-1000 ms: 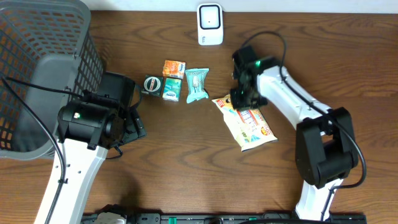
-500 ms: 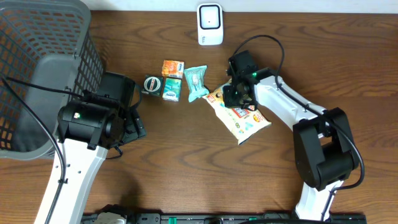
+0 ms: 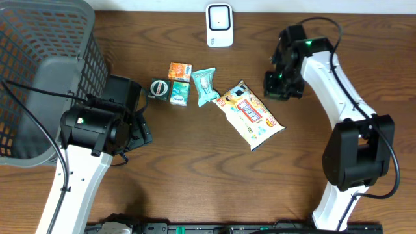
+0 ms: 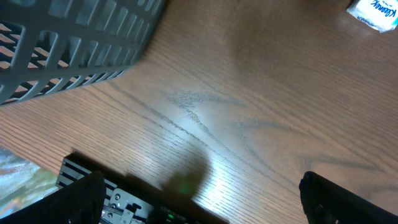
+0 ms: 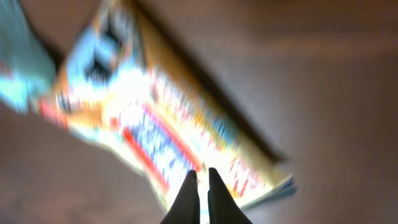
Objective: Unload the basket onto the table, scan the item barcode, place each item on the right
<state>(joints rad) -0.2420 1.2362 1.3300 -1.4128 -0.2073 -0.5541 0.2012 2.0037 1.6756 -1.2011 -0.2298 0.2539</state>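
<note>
The item, a yellow snack bag (image 3: 248, 116) with red print, lies flat on the wooden table, one corner next to a teal tissue pack (image 3: 206, 88). My right gripper (image 3: 281, 88) hovers to the bag's right, apart from it. In the right wrist view the bag (image 5: 155, 118) is a blur beyond the right gripper (image 5: 203, 177), which is shut with nothing between its fingers. A white scanner (image 3: 220, 25) stands at the table's far edge. My left gripper (image 3: 138, 130) rests by the basket; in the left wrist view the left gripper (image 4: 199, 193) is open over bare wood.
A grey mesh basket (image 3: 39, 71) fills the far left. A dark green square pack (image 3: 159, 87), a teal box (image 3: 180, 93) and an orange box (image 3: 181, 71) sit left of the tissue pack. A white Kleenex pack (image 4: 373, 11) shows at the left wrist view's top right corner.
The right gripper dragged the bag left and turned it, let go of it, moved up and to the right, and shut. The left arm has not moved.
</note>
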